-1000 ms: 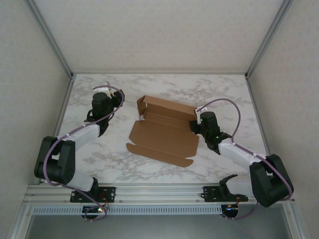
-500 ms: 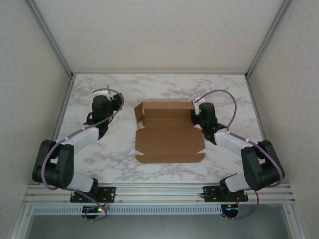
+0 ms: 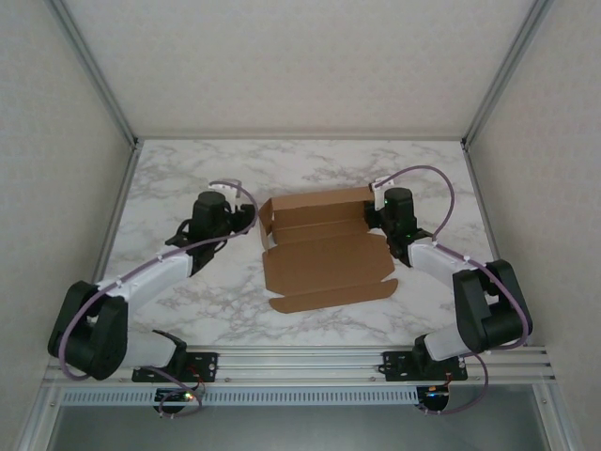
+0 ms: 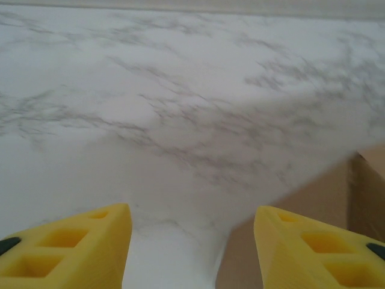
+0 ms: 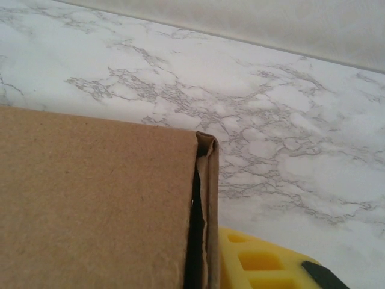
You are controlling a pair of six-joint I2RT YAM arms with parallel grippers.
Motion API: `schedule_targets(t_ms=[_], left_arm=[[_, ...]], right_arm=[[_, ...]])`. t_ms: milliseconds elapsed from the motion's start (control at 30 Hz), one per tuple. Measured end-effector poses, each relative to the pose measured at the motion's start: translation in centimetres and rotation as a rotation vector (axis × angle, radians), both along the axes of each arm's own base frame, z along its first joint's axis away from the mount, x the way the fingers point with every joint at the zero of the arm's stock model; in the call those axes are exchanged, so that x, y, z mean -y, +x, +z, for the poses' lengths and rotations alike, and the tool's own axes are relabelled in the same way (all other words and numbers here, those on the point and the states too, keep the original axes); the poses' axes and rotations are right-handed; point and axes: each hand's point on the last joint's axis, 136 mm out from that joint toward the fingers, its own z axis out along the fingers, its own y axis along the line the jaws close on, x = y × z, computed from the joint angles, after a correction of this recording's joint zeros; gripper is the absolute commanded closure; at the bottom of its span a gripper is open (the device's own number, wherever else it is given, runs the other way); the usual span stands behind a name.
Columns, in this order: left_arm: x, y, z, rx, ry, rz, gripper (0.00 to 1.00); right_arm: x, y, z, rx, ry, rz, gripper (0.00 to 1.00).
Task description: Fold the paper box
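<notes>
White panels close in a marble-patterned table point(image 3: 169, 188) on three sides, with an aluminium frame at the corners and both arm bases bolted along the near rail.

At the middle of that table lies the paper box point(image 3: 324, 263), a brown die-cut sheet that is mostly flat. Its far wall is already raised and its near flap is spread toward the rail. A second ago it sat skewed with its right side swung toward the near rail, and then it came square. Now it has turned a little further the same way, so the near flap angles up to the right.

The left arm, which had been parked well off to the left, has swung in. The left gripper point(image 3: 246, 218) is now just beside the box's far-left corner, fingers spread wide over bare marble with nothing between them. The cardboard corner point(image 4: 337, 192) lies just off its right finger.

The right gripper point(image 3: 376, 214) sits at the far-right corner and has narrowed its jaws. From its wrist, one yellow finger point(image 5: 252, 259) presses against the doubled cardboard edge point(image 5: 96, 198). The other is hidden behind the board, so it reads as a pinch on that end wall.

My guess is that the right side is anchoring and steering the box while the left comes in to lift the opposite flap.
</notes>
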Motion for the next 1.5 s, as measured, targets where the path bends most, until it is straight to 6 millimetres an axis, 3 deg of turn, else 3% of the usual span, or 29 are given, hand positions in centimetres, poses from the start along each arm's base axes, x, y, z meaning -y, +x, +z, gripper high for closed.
schedule_targets(t_ms=[167,300,767,1367,1500], left_arm=[[-0.5,-2.3,-0.2,-0.01,0.076,-0.035,0.43],[-0.5,-3.2,-1.5,-0.045,0.124,-0.058,0.43],[4.6,-4.7,-5.3,-0.138,0.192,-0.254,0.43],[7.6,0.2,-4.6,-0.008,0.177,-0.258,0.41],[8.0,1.4,-4.7,0.029,0.202,-0.264,0.46]], right_arm=[[0.1,0.1,-0.2,-0.01,0.021,-0.004,0.76],[0.0,0.1,-0.2,-0.014,0.036,0.0,0.76],[-0.3,0.0,-0.2,-0.024,0.067,0.003,0.76],[-1.5,-0.6,-0.2,-0.054,0.113,0.061,0.79],[-1.5,-0.7,-0.3,-0.066,0.114,0.067,0.8]])
